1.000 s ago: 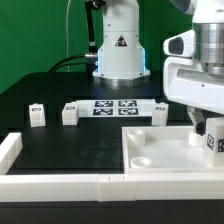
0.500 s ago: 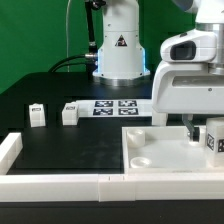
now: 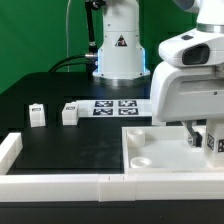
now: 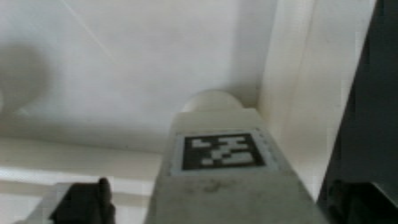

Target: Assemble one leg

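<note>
The gripper [image 3: 204,136] hangs low over the large white panel [image 3: 165,158] at the exterior view's right; its jaws stand either side of a leg [image 3: 214,141], open and not closed on it; the wrist view shows that leg [image 4: 222,160] close up, tag facing the camera, against the panel's raised rim [image 4: 299,80]; two more legs [image 3: 37,115] [image 3: 70,113] stand on the black worktop [image 3: 70,145], beside the marker board [image 3: 115,107].

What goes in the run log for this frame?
claw: over panel, open | leg: at claw, tag visible | two spare legs: on table
</note>
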Controlling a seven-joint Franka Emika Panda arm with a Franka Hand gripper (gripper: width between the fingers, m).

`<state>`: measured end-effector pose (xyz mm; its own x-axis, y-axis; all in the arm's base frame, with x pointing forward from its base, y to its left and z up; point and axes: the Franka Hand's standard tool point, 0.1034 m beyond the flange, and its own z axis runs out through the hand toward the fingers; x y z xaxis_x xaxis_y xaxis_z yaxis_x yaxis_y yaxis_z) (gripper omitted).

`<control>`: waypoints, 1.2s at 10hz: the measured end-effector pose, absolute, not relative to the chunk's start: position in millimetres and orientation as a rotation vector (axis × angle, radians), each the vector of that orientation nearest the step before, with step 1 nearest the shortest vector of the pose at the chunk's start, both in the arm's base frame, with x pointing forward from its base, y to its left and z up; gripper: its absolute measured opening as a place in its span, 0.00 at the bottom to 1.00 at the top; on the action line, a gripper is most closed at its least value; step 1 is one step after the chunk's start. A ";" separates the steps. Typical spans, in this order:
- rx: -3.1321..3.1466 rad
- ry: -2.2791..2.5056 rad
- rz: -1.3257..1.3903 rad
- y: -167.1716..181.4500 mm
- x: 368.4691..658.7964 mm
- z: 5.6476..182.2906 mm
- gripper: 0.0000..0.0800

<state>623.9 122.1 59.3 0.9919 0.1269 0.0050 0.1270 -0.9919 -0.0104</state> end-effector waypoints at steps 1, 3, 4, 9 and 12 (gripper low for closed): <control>-3.127 -0.152 -0.006 122.1 623.9 59.2 0.49; -3.128 0.108 -0.009 121.9 624.2 59.2 0.36; -3.114 0.334 -0.018 121.7 624.7 59.2 0.36; -2.834 1.341 -0.028 120.7 625.3 59.4 0.36; -2.599 1.738 -0.018 120.0 625.2 59.3 0.36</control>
